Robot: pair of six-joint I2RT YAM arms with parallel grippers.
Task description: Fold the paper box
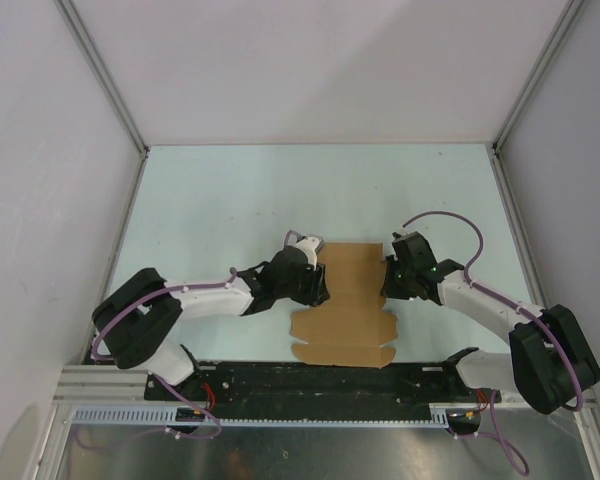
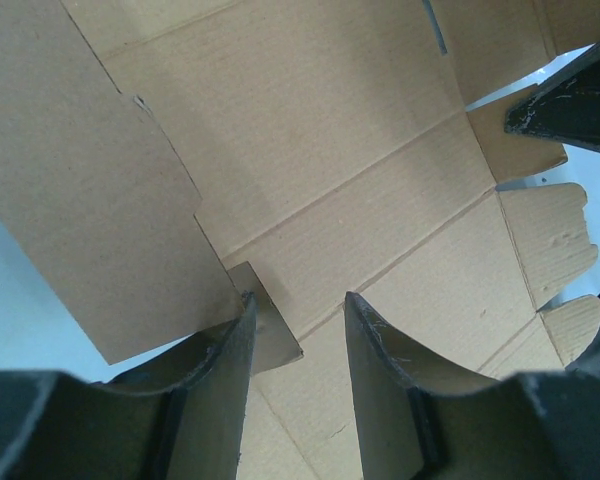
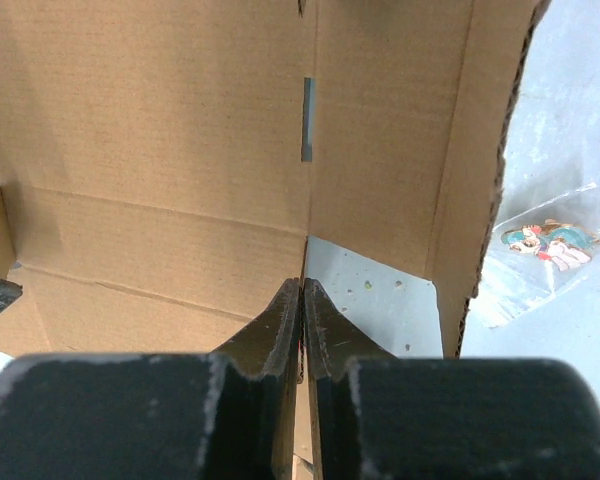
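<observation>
The paper box (image 1: pixel 345 305) is a brown die-cut cardboard sheet lying partly folded between my two grippers. My left gripper (image 1: pixel 308 278) is at its left edge. In the left wrist view (image 2: pixel 298 300) it is open over the sheet (image 2: pixel 320 150), with its left finger (image 2: pixel 220 380) against a raised side flap (image 2: pixel 70 190) and a small tab. My right gripper (image 1: pixel 392 275) is at the right edge. In the right wrist view (image 3: pixel 302 285) it is shut on the thin edge of a raised panel of the box (image 3: pixel 180 130).
A clear plastic scrap with a coloured sticker (image 3: pixel 542 245) lies on the pale table beyond the box. White enclosure walls stand on three sides. A black and metal rail (image 1: pixel 310 385) runs along the near edge.
</observation>
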